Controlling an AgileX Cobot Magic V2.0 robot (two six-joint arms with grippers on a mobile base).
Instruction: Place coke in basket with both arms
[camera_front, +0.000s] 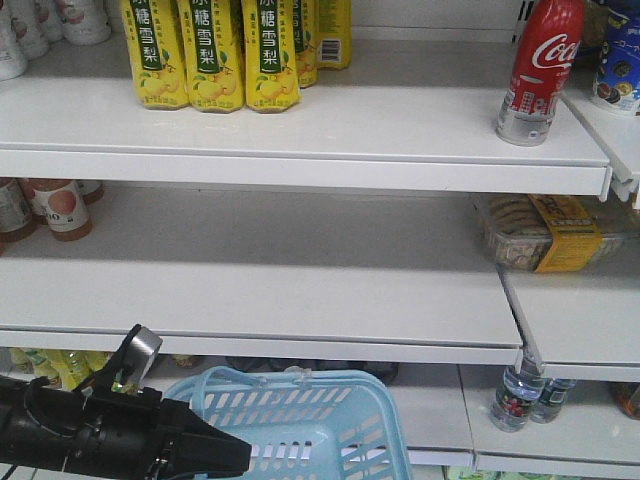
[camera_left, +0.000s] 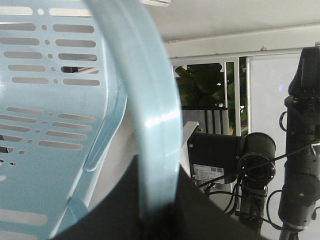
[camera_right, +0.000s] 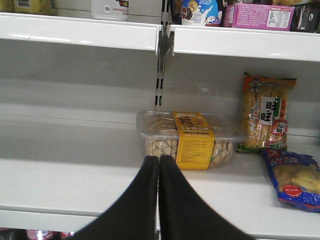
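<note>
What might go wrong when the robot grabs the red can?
The can stands near the end of its shelf, so a clumsy nudge might knock it off. The right claw is shut and points at the snack box, which it may bump. The left claw holds the basket by a thin handle, so it might swing.

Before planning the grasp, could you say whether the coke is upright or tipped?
Upright: the coke stands on its silver base on the upper shelf.

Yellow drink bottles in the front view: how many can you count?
5 yellow bottles on the top shelf: three in front, two behind at right; more may be hidden.
</note>
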